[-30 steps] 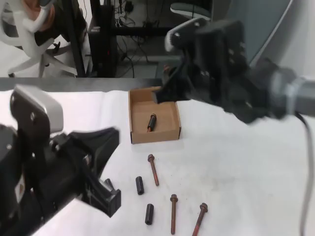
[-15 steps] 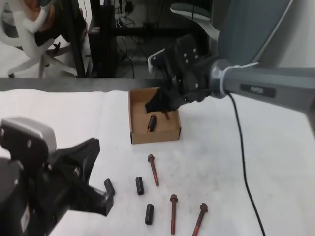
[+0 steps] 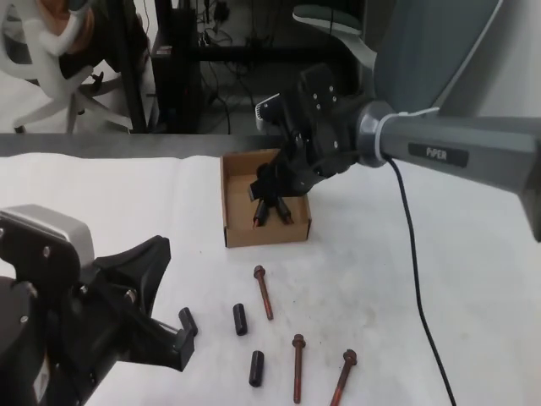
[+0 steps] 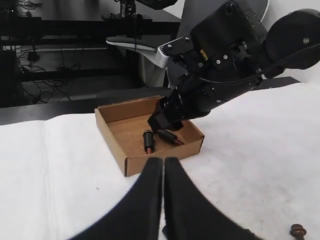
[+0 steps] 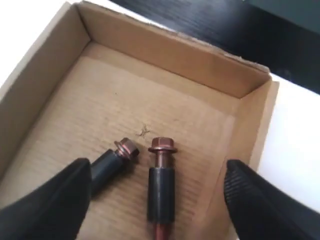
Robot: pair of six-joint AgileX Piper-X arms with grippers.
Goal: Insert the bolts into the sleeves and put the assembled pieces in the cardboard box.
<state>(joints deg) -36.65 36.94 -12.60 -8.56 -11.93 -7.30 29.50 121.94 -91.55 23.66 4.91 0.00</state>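
Over the box (image 3: 228,196) hangs the right gripper (image 3: 270,193), its fingers spread wide and grasping nothing. Between them two pieces (image 5: 161,192) lie side by side on the cardboard floor, close together, each a bolt seated in its sleeve with the head showing. The drop looks finished, so the step in hand is getting out cleanly. I would raise the arm straight up with the jaws left apart, since closing them low could pinch or roll a piece. Any sideways drift before the fingertips top the walls could catch the rim and drag the light box across the bench (image 3: 490,296). Nearer the arms, three loose bolts (image 3: 264,293) and three loose sleeves (image 3: 240,319) lie on the cloth, well apart from the box, so roughly two of five assemblies appear done. The left gripper (image 4: 163,165) sits low at the near side with its fingers pressed together on nothing, one sleeve just beside it. It should open before going for that sleeve, and the right arm should take a bolt by the shank, leaving the tip free for insertion.
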